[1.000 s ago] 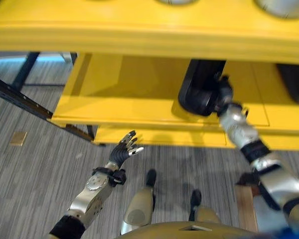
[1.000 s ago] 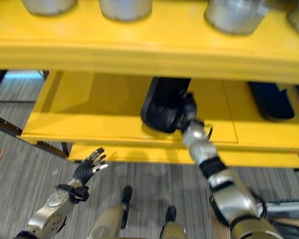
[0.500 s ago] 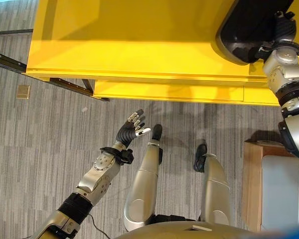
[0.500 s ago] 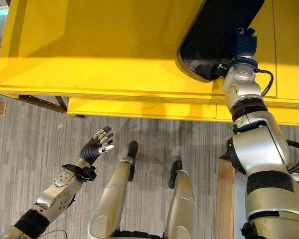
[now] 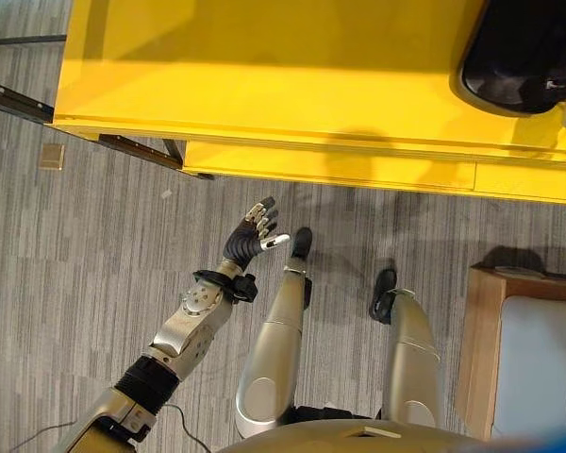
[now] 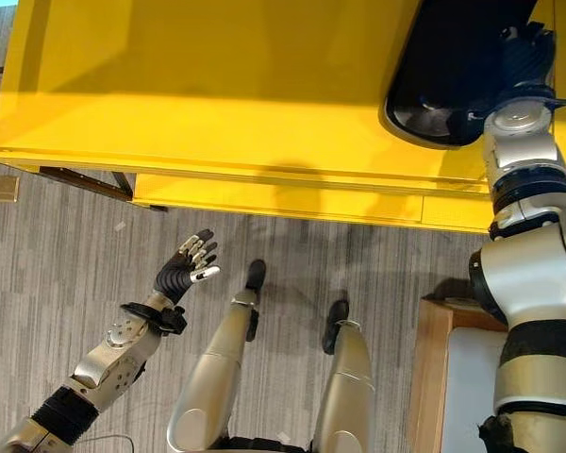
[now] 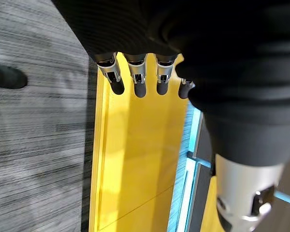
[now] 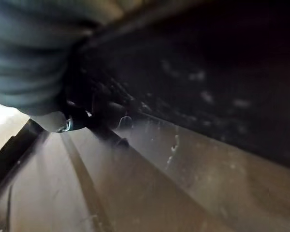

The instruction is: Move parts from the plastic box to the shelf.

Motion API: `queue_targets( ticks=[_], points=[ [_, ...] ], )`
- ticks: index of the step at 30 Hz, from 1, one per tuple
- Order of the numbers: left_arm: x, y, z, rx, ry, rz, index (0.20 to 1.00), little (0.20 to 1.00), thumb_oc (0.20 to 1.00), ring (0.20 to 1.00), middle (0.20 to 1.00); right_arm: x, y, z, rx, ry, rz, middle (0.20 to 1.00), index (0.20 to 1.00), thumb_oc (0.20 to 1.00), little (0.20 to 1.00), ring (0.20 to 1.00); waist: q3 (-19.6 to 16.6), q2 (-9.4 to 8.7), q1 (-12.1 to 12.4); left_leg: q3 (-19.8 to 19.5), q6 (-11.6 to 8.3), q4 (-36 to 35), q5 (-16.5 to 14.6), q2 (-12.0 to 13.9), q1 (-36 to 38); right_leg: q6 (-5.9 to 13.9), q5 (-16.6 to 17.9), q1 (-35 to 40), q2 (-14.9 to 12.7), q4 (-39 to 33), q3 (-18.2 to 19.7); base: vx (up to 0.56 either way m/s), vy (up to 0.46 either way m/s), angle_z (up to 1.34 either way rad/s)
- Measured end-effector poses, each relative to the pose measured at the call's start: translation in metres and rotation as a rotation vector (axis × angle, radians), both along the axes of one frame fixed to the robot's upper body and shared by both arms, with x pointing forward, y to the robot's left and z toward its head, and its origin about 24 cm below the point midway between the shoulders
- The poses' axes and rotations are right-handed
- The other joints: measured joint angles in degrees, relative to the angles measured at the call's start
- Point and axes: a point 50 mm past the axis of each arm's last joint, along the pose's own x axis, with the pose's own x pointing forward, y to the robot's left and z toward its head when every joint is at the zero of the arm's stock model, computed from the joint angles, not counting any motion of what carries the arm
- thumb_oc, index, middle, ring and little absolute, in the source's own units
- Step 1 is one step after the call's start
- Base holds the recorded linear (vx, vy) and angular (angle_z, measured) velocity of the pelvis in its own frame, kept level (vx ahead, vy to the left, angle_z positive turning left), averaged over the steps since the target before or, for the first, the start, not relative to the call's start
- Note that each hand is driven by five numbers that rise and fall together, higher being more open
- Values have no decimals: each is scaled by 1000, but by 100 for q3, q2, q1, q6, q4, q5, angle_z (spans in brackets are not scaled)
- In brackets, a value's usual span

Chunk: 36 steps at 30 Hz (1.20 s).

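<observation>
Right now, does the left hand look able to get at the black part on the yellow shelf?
Probably not: the left hand hangs open over the floor, well off from the black part on the yellow shelf, where the right hand is.

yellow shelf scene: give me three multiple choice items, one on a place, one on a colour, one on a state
1. Where does the black part lie?
A. on the grey floor
B. on the yellow shelf
C. in the left robot hand

2. What colour is the floor?
A. grey
B. red
C. green

3. How does the left robot hand stand?
A. curled round a part
B. pressed flat on the shelf
C. open in the air, holding nothing

Answers:
1. B, the black part rests on the yellow shelf, with the right robot hand at it.
2. A, grey striped carpet shows below the shelf.
3. C, its fingers are spread over the floor with nothing in them.
</observation>
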Motion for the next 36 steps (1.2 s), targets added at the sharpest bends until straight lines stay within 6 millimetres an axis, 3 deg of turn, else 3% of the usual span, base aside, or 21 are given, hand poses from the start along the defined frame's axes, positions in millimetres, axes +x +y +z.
queue_targets(
  ticks=[6, 12, 23, 28, 36],
  points=[
    [0, 0, 2, -6, -18, 3, 1000, 1000, 1000, 1000, 1000, -6, -4, 18, -193, 61, -58, 200, 200, 200, 200, 200, -8, 14, 71, -74, -15, -36, 28, -10, 2, -4, -3, 10, -3, 18, -50, 8, -11, 4],
    [0, 0, 1, -7, -18, 3, 1000, 1000, 1000, 1000, 1000, -8, -6, 28, -222, 65, -77, 200, 200, 200, 200, 200, -28, 35, 161, -165, -34, -151, 93, -20, 12, -29, -17, 5, -14, 34, -143, 5, -14, 7],
    [0, 1, 3, -12, -31, 9, 1000, 1000, 1000, 1000, 1000, -14, -18, 26, -153, 64, -122, 200, 200, 200, 200, 200, -61, 69, 293, -236, -58, -309, 190, -84, 2, -25, -90, -54, -93, 90, -211, 26, -17, 5],
    [0, 2, 3, -11, -30, 12, 1000, 1000, 1000, 1000, 1000, -19, -25, 28, -18, 2, -142, 200, 200, 200, 200, 200, -74, 74, 319, -261, -34, -309, 198, -124, -21, -39, -144, -109, -133, 185, -216, 3, -2, 5],
    [-1, 2, 2, -12, -29, 12, 1000, 1000, 1000, 1000, 1000, -21, -29, 24, 61, -20, -158, 200, 200, 200, 200, 200, -124, 158, 349, -291, -73, -301, 235, -152, -155, -40, -158, -221, -169, 219, -262, 3, -1, 2]
  ],
)
